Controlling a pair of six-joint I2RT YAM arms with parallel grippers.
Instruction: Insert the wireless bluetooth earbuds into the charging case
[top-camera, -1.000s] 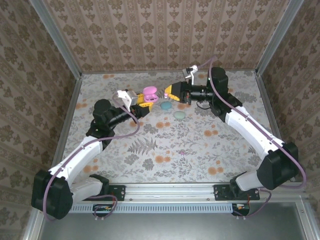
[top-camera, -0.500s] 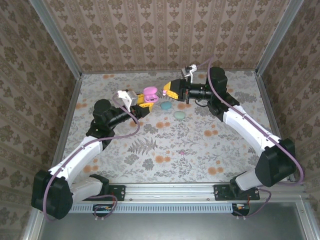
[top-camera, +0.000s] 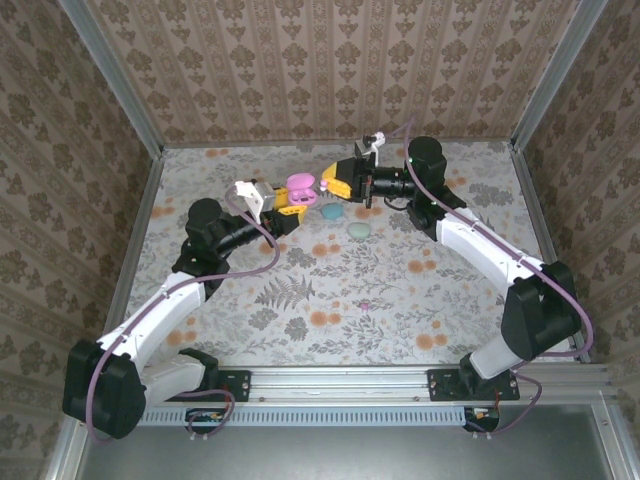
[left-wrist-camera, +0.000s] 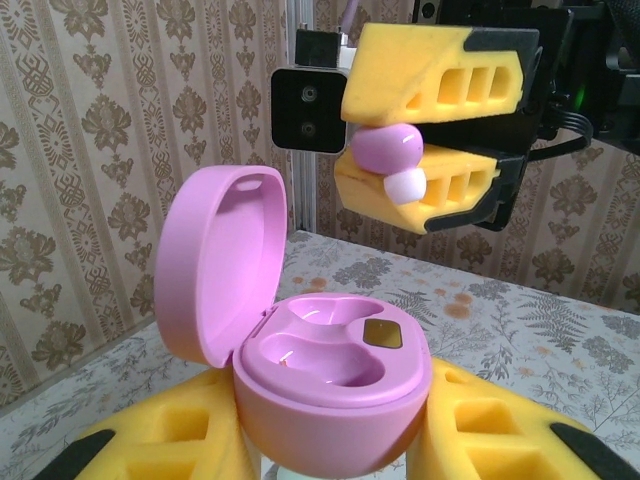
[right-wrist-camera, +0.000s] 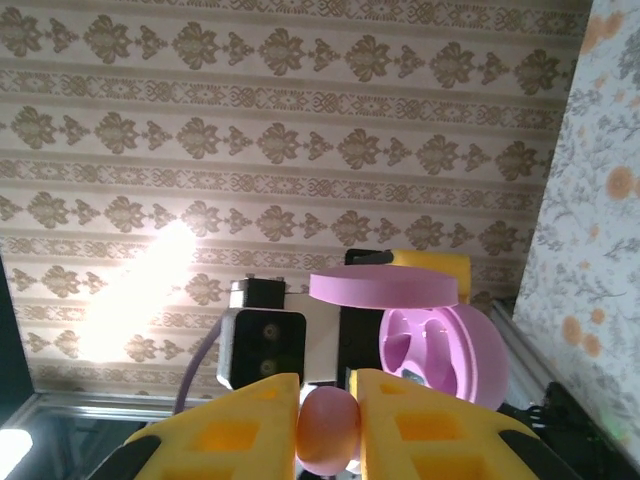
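1. Since a second ago, the right end effector (top-camera: 338, 182) has slid left toward the charging case (top-camera: 299, 187), upper centre of the top view.
2. It pinches a pink earbud (left-wrist-camera: 385, 150); the left end effector (top-camera: 283, 203) clamps the open case.
3. In the left wrist view, the case's sockets lie below and left of the earbud.

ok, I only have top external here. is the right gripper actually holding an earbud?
Observer: Yes. In the left wrist view the right gripper is shut on a pink earbud, white tip lowest.
Operator: case ready?
Observer: The pink charging case is open and both wells are empty.
Operator: bud touching it?
Observer: No. It hangs above the open case with clear air between them.
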